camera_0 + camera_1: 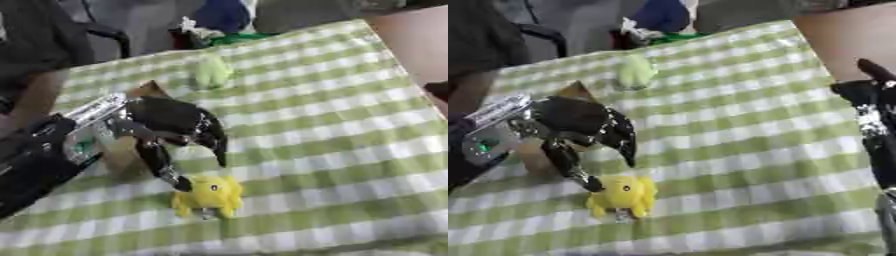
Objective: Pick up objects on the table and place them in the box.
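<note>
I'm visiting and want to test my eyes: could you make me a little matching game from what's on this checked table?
Things:
1. yellow toy
2. pale green object
3. left hand
4. brown box

Places:
A. far part of the cloth
B. partly hidden behind the hand, at the left
C. near edge, just under the fingertips
D. reaching in from the left, fingers pointing down

Pairs: 1-C, 2-A, 3-D, 4-B

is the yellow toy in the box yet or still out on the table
Out. The yellow toy lies on the checked cloth, beside the brown box. The left hand hovers over it, fingers spread, one fingertip at its top.
</note>
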